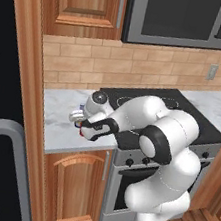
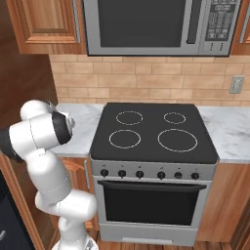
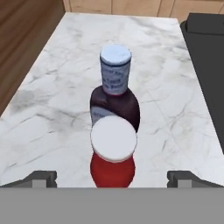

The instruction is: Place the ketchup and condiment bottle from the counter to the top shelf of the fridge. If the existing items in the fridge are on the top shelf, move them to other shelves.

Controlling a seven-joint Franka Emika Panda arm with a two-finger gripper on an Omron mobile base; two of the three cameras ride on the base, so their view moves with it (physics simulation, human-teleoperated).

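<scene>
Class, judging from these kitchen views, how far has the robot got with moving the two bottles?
Nothing looks done: the ketchup and condiment bottle both stand on the counter. In hand: the open gripper hangs just over the ketchup, holding nothing. Left: both bottles to shelve.

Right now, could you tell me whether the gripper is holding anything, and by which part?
Nothing is held. The gripper is open, its fingertips standing apart on either side of the ketchup.

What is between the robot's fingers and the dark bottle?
The ketchup stands between the open gripper and the condiment bottle, seen in the hand view.
</scene>
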